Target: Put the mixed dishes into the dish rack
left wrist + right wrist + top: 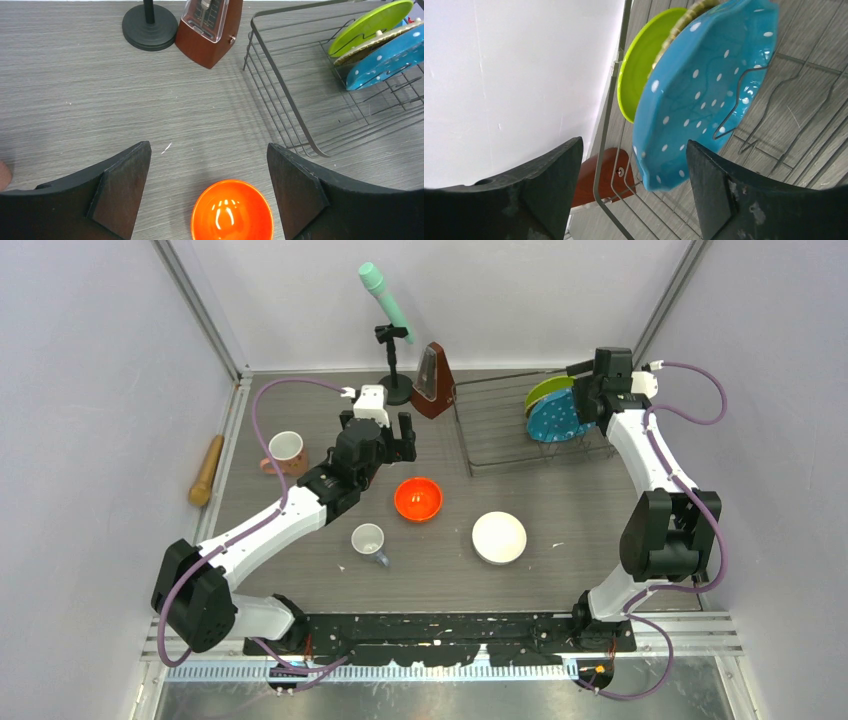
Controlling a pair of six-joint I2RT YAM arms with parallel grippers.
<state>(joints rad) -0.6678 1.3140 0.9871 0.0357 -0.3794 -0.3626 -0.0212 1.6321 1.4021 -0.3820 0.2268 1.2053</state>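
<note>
**Already racked: three plates; bowls and cups on the worktop**

The dish rack [497,435] sits at the far right of the worktop [570,510]. At its right end three plates stand on edge among the prongs, leaning: the lime-green plate [543,390] farthest, the yellow-rimmed plate [372,42] in the middle, and the blue white-dotted plate [555,420] nearest.

The right gripper [634,145] hangs just beside these plates. Its fingers are spread wide and hold nothing.

The left gripper [209,150] hovers above the worktop just beyond the orange bowl [418,498]. Its fingers are also wide apart and empty.

The white bowl [499,537] rests to the right of the orange one, a little nearer. The small white cup [368,539] lies near-left of the orange bowl. The pink mug [287,451] stands at the left.

The brown metronome [433,383] stands just left of the rack's far corner. The wooden rolling pin [207,470] lies beyond the worktop's left edge.
</note>
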